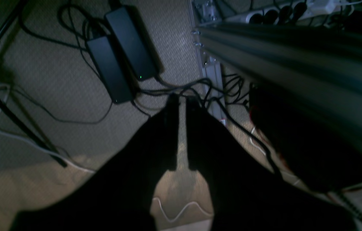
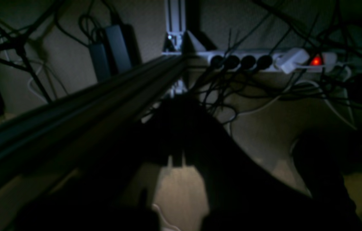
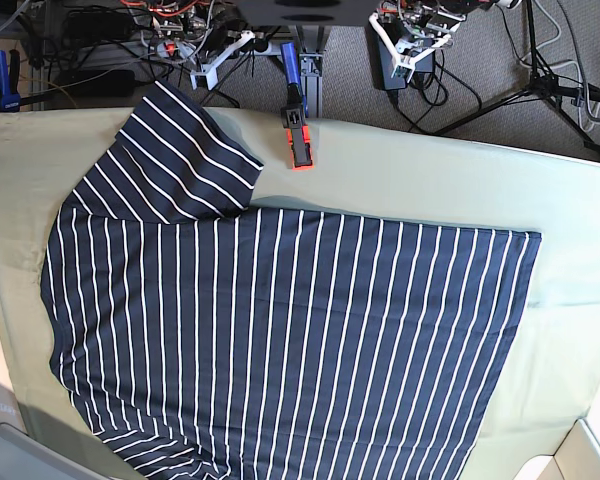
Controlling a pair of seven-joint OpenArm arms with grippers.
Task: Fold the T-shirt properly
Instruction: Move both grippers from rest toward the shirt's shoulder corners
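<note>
- Left fingers stand close together in the lower middle of the left wrist view, a thin bright slit between them; the left gripper holds nothing and looks nearly closed.
- Right fingers are a dark mass at the centre of the right wrist view; the right gripper is closed and empty, with no gap showing along its length.
- Past the left fingertips, at the upper left of that view, two black power bricks lie side by side on grey carpet, with cables trailing from them.
- A dark rail crosses the upper right of the left wrist view, blurred.
- In the right wrist view, a power strip runs across the upper right, with several black plugs in it and a red light glowing at its right end.
- Neither gripper shows clearly in the base view; only arm hardware sits along the top edge.
- T-shirt lies flat on the green cloth, filling most of the base view from the left edge to the right of centre.
- One sleeve is at the upper left, sticking out from the shirt's body toward the table's far edge.
- The shirt's straight edge runs down the right side; its lower left passes out of the frame.
- A blue and orange clamp grips the cloth's far edge at the upper middle, just right of the sleeve.
- A tripod stands on the floor at the upper right.
</note>
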